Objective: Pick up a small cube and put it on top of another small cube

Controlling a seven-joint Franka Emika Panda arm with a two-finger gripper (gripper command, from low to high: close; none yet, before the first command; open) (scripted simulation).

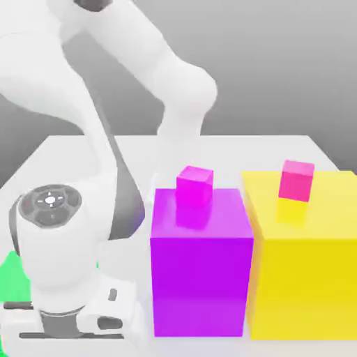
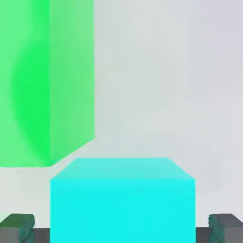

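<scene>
The small cyan cube [image 2: 122, 199] rests on the pale table between my gripper's [image 2: 121, 231] two dark fingertips [image 2: 19, 228], one on each side of it. The gripper is shut on this cube. In the exterior view the arm's white hand [image 1: 49, 279] points down at the table's near corner on the exterior view's left, and it hides the cyan cube there. A small magenta cube [image 1: 194, 185] sits on top of a big purple block [image 1: 202, 279]. A small pink cube [image 1: 296, 180] sits on top of a big yellow block [image 1: 307, 272].
A big green block [image 2: 42, 80] stands close beside the cyan cube; its corner shows behind the hand [image 1: 10, 275]. The purple and yellow blocks stand side by side to the exterior view's right of the hand. The grey table [image 1: 293, 150] stretches behind them.
</scene>
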